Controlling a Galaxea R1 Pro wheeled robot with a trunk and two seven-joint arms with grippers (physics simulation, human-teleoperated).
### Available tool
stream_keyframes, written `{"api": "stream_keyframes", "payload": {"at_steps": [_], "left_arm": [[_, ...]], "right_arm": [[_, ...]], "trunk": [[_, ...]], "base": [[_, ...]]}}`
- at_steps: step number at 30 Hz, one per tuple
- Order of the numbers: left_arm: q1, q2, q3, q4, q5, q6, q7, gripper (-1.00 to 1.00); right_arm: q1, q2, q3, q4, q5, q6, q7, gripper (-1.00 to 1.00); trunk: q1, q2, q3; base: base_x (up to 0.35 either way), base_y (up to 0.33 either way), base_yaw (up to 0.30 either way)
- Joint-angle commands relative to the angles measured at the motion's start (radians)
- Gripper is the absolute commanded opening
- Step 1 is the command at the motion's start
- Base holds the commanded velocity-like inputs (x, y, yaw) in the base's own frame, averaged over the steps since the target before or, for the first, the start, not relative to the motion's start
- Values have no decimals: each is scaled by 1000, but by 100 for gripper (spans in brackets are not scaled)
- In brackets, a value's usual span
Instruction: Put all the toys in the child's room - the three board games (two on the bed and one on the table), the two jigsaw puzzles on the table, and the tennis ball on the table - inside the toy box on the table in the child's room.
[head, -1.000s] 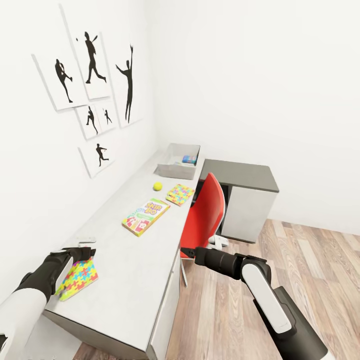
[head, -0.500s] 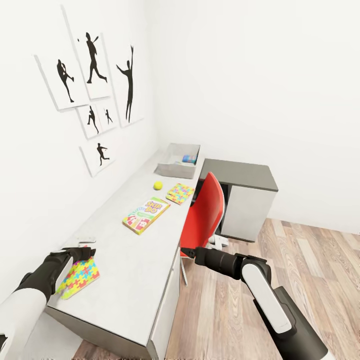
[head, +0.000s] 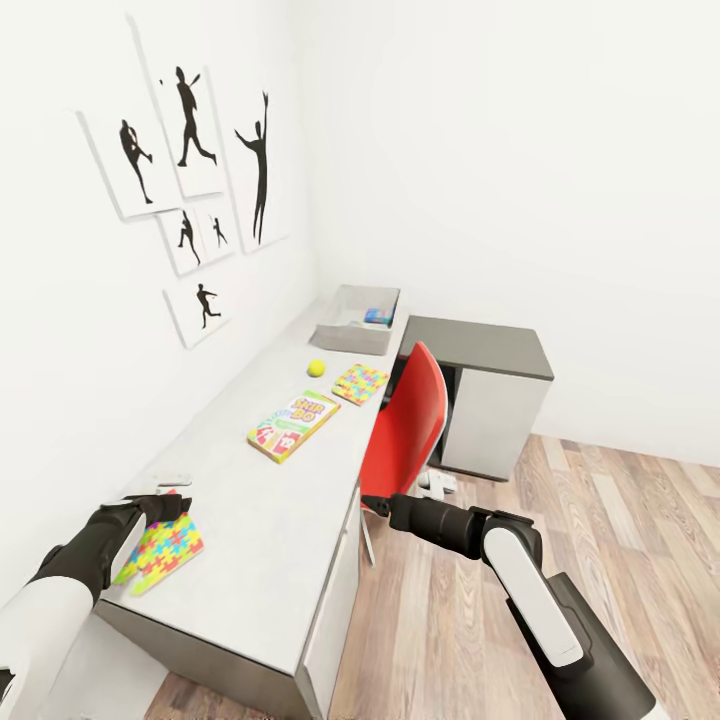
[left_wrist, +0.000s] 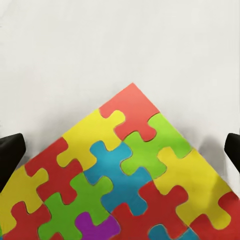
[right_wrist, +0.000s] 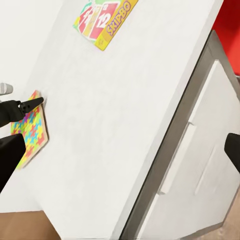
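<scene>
Left gripper (head: 165, 505): at the near end of the table (head: 270, 540), directly over the near jigsaw puzzle (head: 165, 552); in the left wrist view its fingers sit far apart, one at each edge, with the puzzle (left_wrist: 120, 185) between them, not clamped.
Puzzle attitude: lies flat on the tabletop, one corner pointing away from the jaws.
Right gripper (right_wrist: 120, 150): off the table's front edge, well apart from the puzzle; jaws apart, holding nothing.
Nearer arm: left, by a clear margin.
Toy box (head: 358, 322): at the far end of the table, well beyond the puzzle; judged a long carry.
Also on the table: SKIP-BO game (head: 293, 424), tennis ball (head: 316, 367), second puzzle (head: 361, 383).
</scene>
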Motion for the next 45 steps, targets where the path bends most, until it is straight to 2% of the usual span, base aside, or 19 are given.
{"api": "stream_keyframes", "payload": {"at_steps": [1,45], "left_arm": [[0,0,5,-2,-3,6,-7,100],[0,-1,5,-2,-3,5,-7,100]], "right_arm": [[-1,-1,1,-1,-11,1,-10,100],[-1,0,2,-1,-11,1,-10,100]], "trunk": [[0,-1,-1],[0,-1,-1]], "base": [[-60,0,0],[-67,0,0]]}}
